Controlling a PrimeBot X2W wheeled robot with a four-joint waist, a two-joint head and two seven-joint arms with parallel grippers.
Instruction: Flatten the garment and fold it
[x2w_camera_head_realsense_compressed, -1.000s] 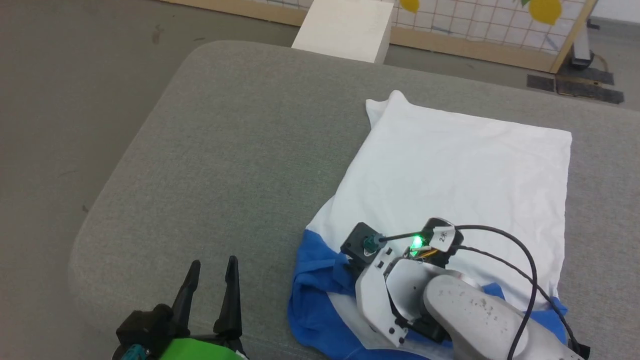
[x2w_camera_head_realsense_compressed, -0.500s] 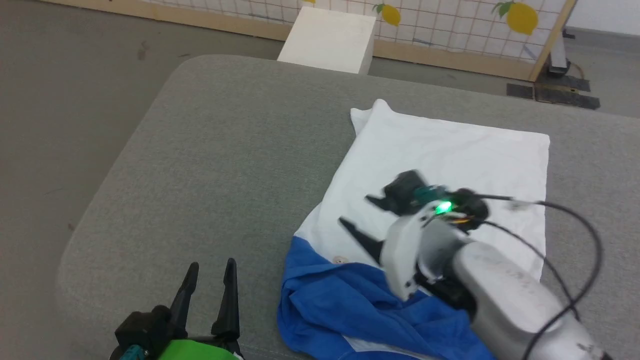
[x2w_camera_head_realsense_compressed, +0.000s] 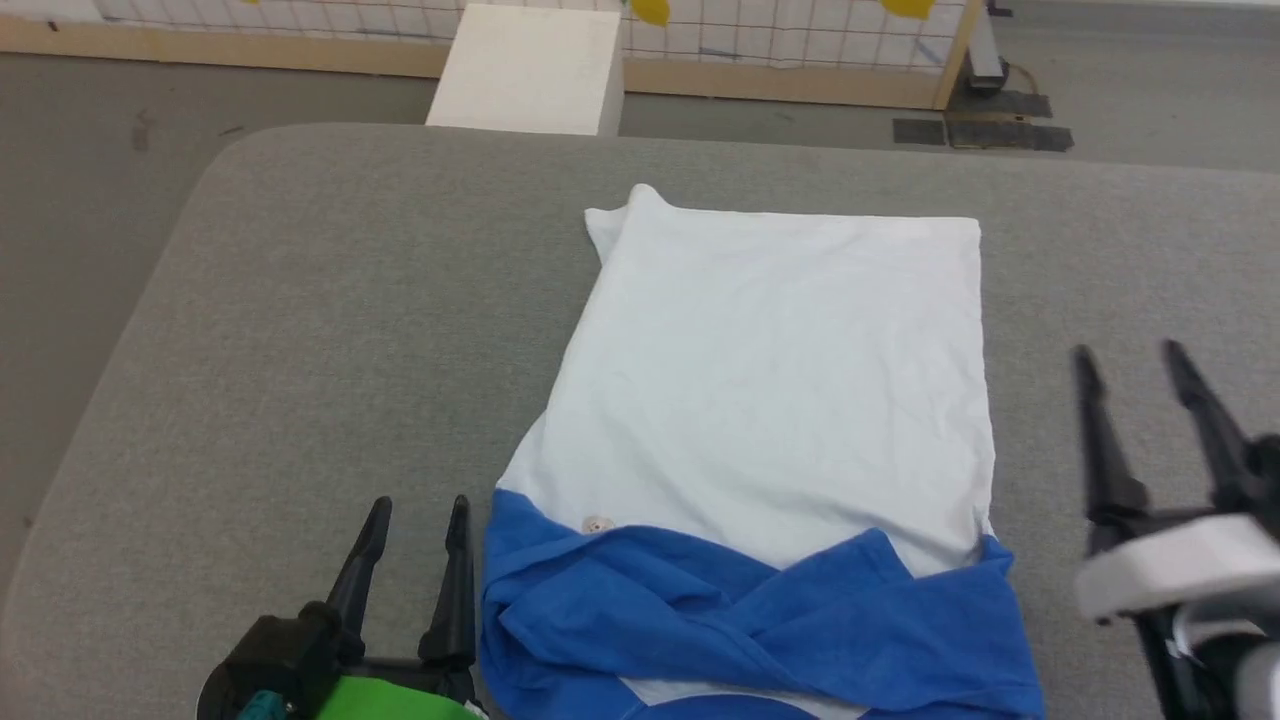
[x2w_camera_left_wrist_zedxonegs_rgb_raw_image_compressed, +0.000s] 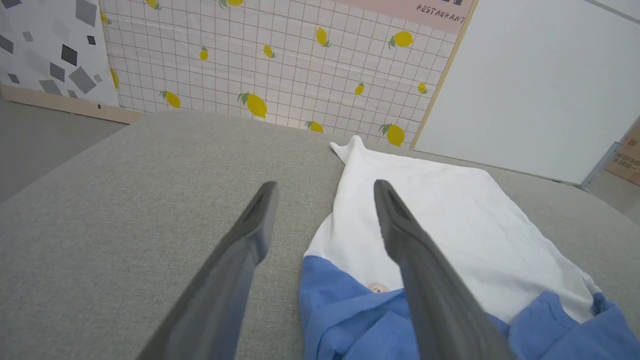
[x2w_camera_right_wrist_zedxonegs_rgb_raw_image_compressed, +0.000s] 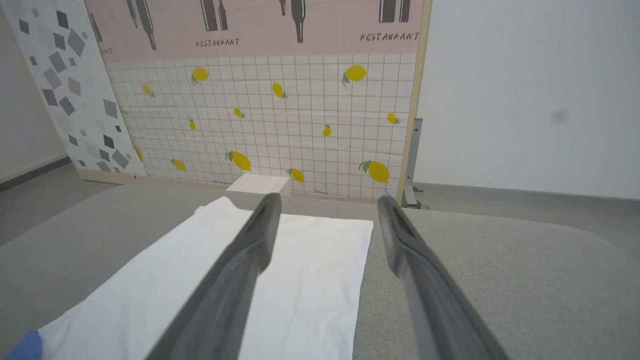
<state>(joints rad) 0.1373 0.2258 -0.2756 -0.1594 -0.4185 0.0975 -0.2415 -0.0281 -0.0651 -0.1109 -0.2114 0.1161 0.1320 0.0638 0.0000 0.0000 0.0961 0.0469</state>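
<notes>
Withdrawn from the blue sleeves it was pressing into a second ago, the right gripper (x2w_camera_head_realsense_compressed: 1126, 350) now stands off the garment (x2w_camera_head_realsense_compressed: 780, 380), on the robot's right. Its two dark fingers are spread wide over the bare grey cushion (x2w_camera_head_realsense_compressed: 330, 300) and hold nothing. In the head view the garment lies between the two grippers, its white body flat ahead of the fingertips and its blue sleeves crossed in a rumpled band at the near end. A tiny beige patch (x2w_camera_head_realsense_compressed: 598, 524) sits near the left gripper (x2w_camera_head_realsense_compressed: 419, 502), whose jaws are parted and empty just beside the blue edge. In the left wrist view the garment lies ahead and to the right of the wide-apart fingers. In the right wrist view the white body lies ahead and to the left, its side edge running between the open fingers.
</notes>
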